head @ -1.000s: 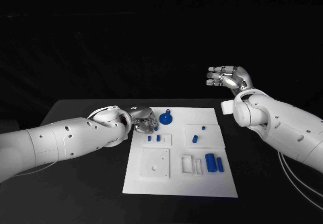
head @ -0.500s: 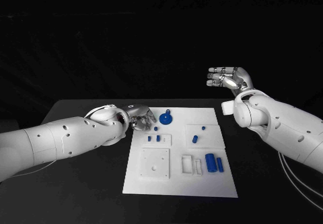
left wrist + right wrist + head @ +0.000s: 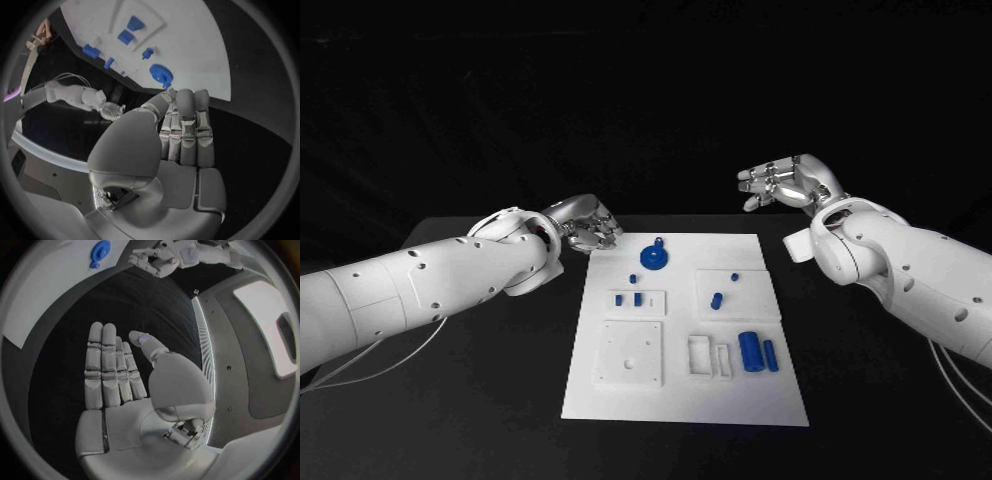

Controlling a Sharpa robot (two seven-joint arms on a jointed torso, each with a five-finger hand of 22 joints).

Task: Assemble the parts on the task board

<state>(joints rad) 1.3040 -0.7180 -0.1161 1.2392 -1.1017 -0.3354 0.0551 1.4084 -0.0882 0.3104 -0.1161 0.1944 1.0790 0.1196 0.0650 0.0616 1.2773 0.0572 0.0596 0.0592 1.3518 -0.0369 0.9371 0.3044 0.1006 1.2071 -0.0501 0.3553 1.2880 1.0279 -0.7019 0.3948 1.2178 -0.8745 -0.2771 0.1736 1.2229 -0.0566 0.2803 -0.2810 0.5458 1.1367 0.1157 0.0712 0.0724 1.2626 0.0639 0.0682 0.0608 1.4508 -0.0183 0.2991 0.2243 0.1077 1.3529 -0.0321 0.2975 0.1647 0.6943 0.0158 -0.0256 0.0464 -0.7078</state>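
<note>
While both hands move outside white flat task board [image 3: 684,400], small blue parts [image 3: 757,349] lie mid-frame. Left hand [image 3: 586,226] at board's upper-left corner, fingers curled, holding nothing. Right hand [image 3: 788,182] upper right, spread, holding nothing, likely ready to reach.

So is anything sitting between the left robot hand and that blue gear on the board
Nothing visible. The left robot hand moves beside the task board's far corner, and only bare white board lies between it and the blue gear.
</note>
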